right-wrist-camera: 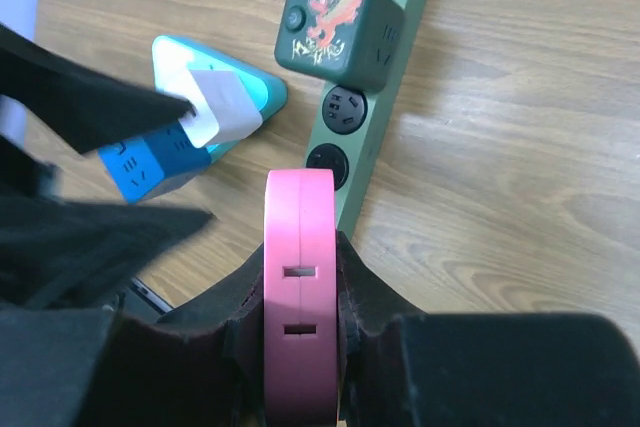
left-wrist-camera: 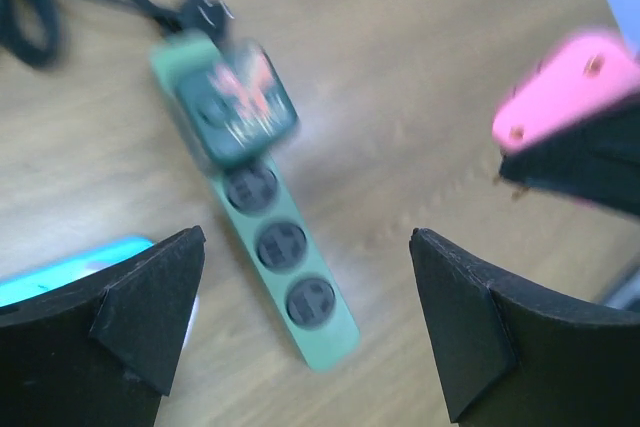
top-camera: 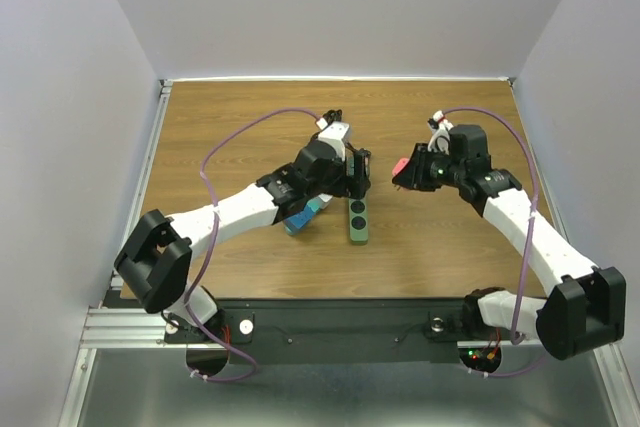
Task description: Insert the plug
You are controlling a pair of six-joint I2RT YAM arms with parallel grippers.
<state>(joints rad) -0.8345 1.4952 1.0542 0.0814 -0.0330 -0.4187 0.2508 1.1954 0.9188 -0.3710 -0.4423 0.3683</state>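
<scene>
The wooden table (top-camera: 230, 127) carries a long green power strip (top-camera: 358, 222), lying about midway between the two arms. A dark green cube adapter (right-wrist-camera: 335, 32) with a red drawing sits on the strip near one end. The sockets beside it toward the other end are free: the left wrist view shows three. Just beside the strip lies a blue triangular block (right-wrist-camera: 190, 112) with a white piece sticking out of it. A black cable (left-wrist-camera: 30, 17) lies past the cube end of the strip.

The left gripper (left-wrist-camera: 305, 237) hangs above the strip with its jaws spread wide, holding nothing. The right gripper (right-wrist-camera: 300, 257) is closed on the pink plug (right-wrist-camera: 300, 197) and holds it in the air, apart from the strip.
</scene>
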